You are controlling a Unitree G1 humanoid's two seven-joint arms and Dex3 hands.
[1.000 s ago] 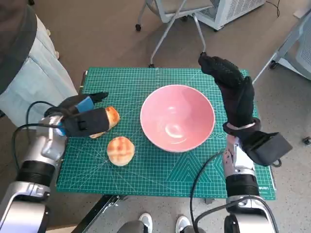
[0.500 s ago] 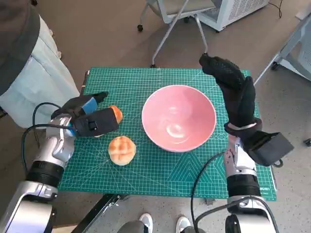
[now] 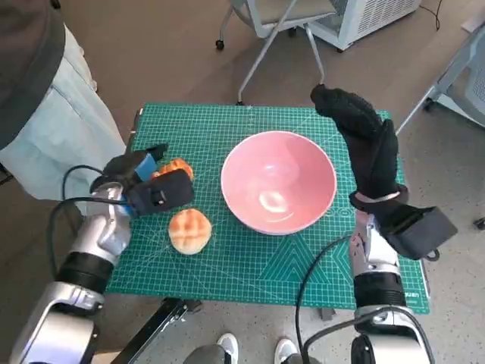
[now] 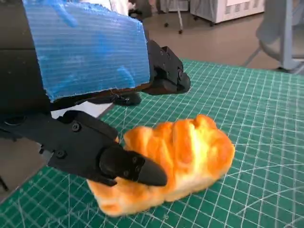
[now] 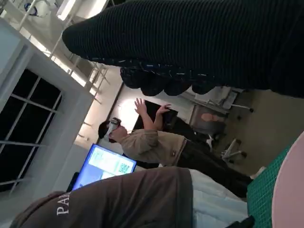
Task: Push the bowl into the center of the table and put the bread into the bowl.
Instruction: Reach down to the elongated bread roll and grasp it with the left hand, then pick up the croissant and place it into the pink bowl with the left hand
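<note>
Brown garment (image 5: 118,199): partial lettering, seemingly "PA"; nothing else legible.

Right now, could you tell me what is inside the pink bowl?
The pink bowl holds nothing; its whole inside shows. Both breads lie outside on the mat: the long bread by the left hand, the round bread nearby.

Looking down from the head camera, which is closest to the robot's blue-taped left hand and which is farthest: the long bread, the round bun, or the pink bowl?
From the left hand:
1. Long bread, right by that hand at the mat's left side.
2. Round bun, just below the hand, nearer the robot.
3. Pink bowl, farthest, in the middle, by the gloved right hand.
</note>
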